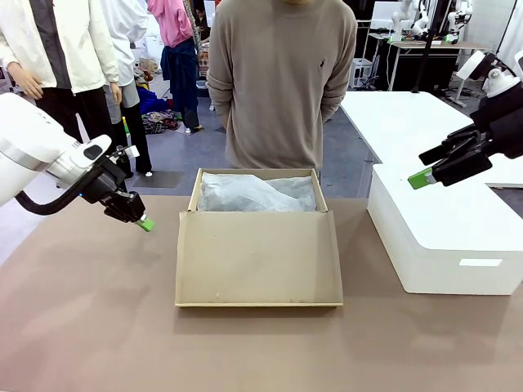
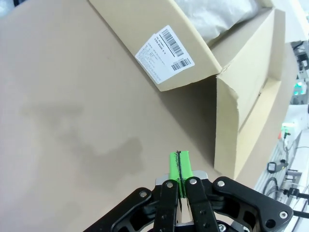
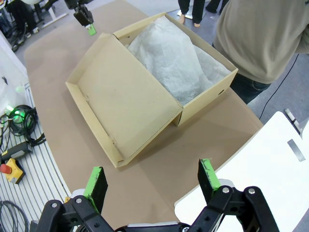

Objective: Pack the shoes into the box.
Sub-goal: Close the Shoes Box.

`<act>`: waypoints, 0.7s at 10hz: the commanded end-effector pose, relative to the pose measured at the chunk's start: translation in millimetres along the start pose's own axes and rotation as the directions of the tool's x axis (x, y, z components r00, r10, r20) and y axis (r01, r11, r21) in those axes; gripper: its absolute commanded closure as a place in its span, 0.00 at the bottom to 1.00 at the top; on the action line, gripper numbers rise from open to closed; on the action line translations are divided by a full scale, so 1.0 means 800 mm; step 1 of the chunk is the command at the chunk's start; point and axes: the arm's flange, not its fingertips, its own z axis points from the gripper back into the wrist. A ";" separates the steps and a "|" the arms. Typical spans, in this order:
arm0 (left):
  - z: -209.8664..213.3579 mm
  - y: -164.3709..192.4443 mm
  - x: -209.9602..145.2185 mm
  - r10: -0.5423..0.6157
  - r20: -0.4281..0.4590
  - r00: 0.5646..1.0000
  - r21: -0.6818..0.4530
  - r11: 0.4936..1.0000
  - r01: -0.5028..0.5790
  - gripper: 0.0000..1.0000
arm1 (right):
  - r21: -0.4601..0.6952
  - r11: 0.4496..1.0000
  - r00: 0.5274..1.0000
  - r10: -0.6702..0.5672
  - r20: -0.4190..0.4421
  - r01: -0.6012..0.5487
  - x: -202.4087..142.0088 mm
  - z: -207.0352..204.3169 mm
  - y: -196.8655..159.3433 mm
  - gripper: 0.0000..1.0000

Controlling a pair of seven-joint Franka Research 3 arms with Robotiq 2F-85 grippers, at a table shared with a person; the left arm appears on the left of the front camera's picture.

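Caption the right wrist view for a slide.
Open right gripper hovers over the white block beside the open box lined with tissue paper.

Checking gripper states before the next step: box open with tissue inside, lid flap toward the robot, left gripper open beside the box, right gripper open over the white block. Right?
One error: the left gripper is shut, its green pads pressed together in the left wrist view. The rest holds: the box is open with tissue paper inside, and the right gripper is open over the white block.

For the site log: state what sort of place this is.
Probably a robotics lab or test hall, not a shop. Other robot arms stand on a far workbench, a red emergency-stop button and cables lie beside the table, and a person waits behind the open box.
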 end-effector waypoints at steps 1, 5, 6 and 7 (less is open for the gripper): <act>-0.017 0.007 0.002 -0.021 0.002 1.000 -0.045 0.999 0.021 1.00 | 0.014 1.000 1.000 0.006 0.018 -0.006 0.001 -0.002 -0.002 0.00; -0.048 0.009 0.009 -0.054 -0.060 0.997 -0.078 0.996 0.049 1.00 | 0.014 1.000 1.000 0.006 0.018 -0.006 0.001 -0.002 -0.002 0.00; -0.056 0.010 0.012 -0.058 -0.069 0.996 -0.084 0.995 0.052 1.00 | 0.014 1.000 1.000 0.006 0.018 -0.006 0.001 -0.002 -0.002 0.00; -0.063 0.010 0.013 -0.065 -0.069 0.996 -0.082 0.995 0.059 1.00 | 0.014 1.000 1.000 0.006 0.018 -0.006 0.001 -0.002 -0.002 0.00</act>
